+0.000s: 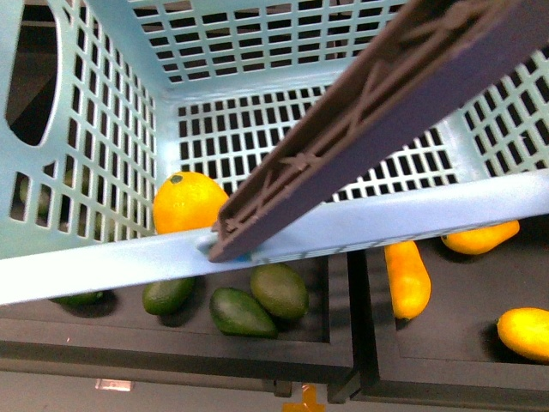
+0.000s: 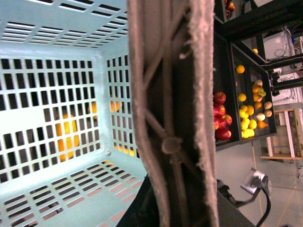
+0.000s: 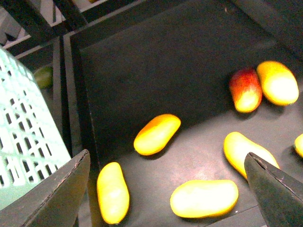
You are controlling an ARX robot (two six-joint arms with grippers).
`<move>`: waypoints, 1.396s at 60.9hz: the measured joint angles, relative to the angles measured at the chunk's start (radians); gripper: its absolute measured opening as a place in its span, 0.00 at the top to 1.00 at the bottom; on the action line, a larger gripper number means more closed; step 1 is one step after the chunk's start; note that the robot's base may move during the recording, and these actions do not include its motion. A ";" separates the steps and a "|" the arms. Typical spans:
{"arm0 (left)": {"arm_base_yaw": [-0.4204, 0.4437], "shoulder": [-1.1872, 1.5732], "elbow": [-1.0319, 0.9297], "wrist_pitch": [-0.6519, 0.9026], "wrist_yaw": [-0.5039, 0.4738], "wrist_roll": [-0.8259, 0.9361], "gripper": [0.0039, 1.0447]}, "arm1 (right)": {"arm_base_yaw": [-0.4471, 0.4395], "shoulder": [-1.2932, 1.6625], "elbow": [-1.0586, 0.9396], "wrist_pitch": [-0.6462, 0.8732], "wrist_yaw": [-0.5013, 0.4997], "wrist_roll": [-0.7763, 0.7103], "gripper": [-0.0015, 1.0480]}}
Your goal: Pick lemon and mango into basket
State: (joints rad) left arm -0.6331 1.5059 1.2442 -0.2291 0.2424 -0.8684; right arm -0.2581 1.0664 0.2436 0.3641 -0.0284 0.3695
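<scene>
Front view: mango (image 1: 407,279) lengthwise toward basket (image 1: 386,219)

Before me: left black tray (image 1: 214,350) | dark green fruits (image 1: 279,290) at 6 o'clock | right black tray (image 1: 463,336) | mangoes (image 1: 407,279) at 4 o'clock

The basket (image 1: 412,219) stands before two trays: avocados (image 1: 279,290) in the left tray (image 1: 171,350), mangoes (image 1: 407,279) in the right tray (image 1: 463,336).

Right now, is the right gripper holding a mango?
No, the right gripper is open with nothing between its fingers; the mangoes lie loose in the dark tray.
</scene>
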 joint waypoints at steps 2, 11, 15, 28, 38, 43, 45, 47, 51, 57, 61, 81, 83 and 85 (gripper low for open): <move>0.000 0.000 0.000 0.000 -0.005 0.000 0.96 | -0.022 0.076 0.023 0.029 -0.019 0.003 0.08; 0.008 0.000 0.000 0.000 -0.025 0.004 0.96 | -0.054 0.437 0.132 0.144 -0.047 0.027 0.08; 0.009 0.000 0.000 0.000 -0.028 0.006 0.96 | -0.044 0.597 0.188 0.170 -0.042 0.045 0.08; 0.005 0.000 0.000 0.000 -0.005 0.004 0.96 | 0.014 0.969 0.366 0.201 -0.023 0.111 0.08; 0.004 0.000 0.000 0.000 -0.006 0.002 0.96 | 0.048 1.155 0.501 0.169 -0.017 0.166 0.08; 0.004 0.000 0.000 0.000 -0.012 0.003 0.96 | 0.064 1.215 0.555 0.152 -0.016 0.192 0.08; 0.004 0.000 0.000 0.000 -0.014 0.003 0.96 | 0.069 1.229 0.570 0.146 -0.017 0.196 0.08; 0.004 0.000 0.000 0.000 -0.014 0.004 0.96 | 0.077 1.254 0.602 0.135 -0.016 0.214 0.08; 0.004 0.000 0.000 0.000 -0.014 0.004 0.96 | 0.088 1.282 0.644 0.118 -0.014 0.230 0.08; 0.004 0.000 0.000 0.000 -0.014 0.004 0.96 | 0.101 1.317 0.710 0.095 -0.013 0.253 0.08; 0.004 0.000 0.000 0.000 -0.013 0.003 0.96 | 0.109 1.334 0.748 0.081 -0.013 0.267 0.08; 0.004 0.000 0.000 0.000 -0.008 0.003 0.96 | 0.134 1.423 0.922 0.012 0.014 0.293 0.08; 0.004 0.000 0.000 0.000 -0.008 0.003 0.96 | 0.138 1.434 0.939 0.001 0.014 0.292 0.08; 0.004 0.000 0.000 0.000 -0.009 0.003 0.96 | 0.141 1.443 0.950 -0.006 0.014 0.290 0.10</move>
State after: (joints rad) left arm -0.6289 1.5059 1.2442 -0.2291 0.2337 -0.8654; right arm -0.1169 2.5092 1.1934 0.3576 -0.0143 0.6598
